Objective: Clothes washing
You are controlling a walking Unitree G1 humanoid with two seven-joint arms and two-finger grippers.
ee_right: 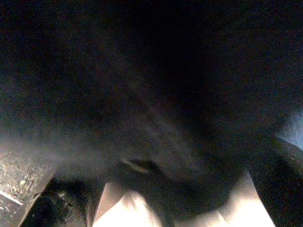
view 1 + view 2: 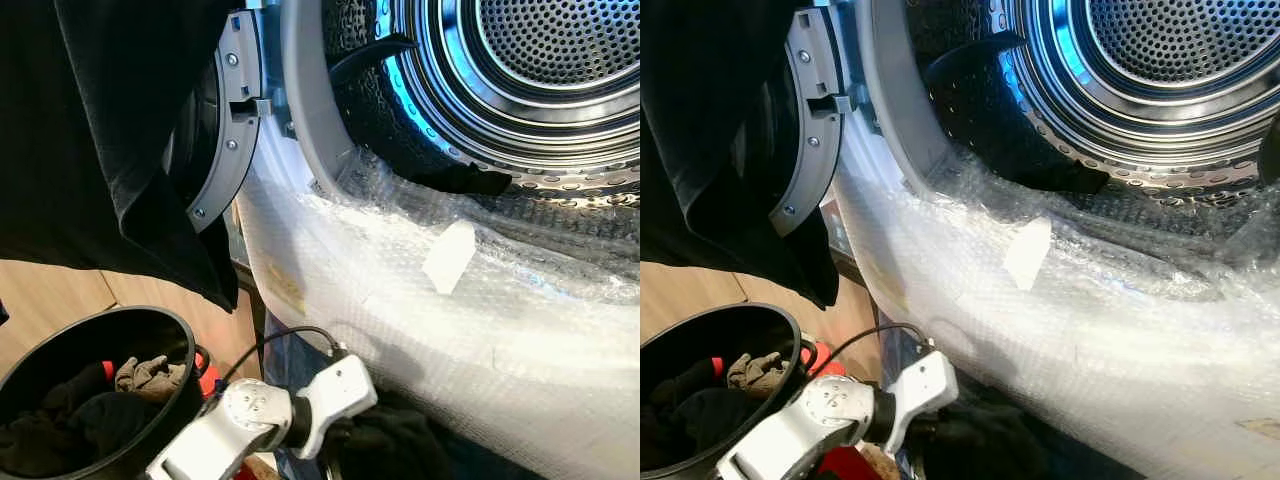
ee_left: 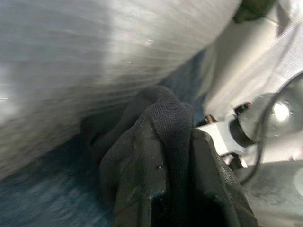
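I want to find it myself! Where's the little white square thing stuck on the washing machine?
Find the washing machine's round drum opening at the top. Just below, bubble wrap covers the front. The white tag sits on that wrap beneath the rim: the one flat, solid white rectangle on the crinkly, see-through plastic.

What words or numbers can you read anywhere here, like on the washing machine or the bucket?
None can be read.
The white tag on the bubble wrap is blank.
The washing machine and black bucket show no lettering.
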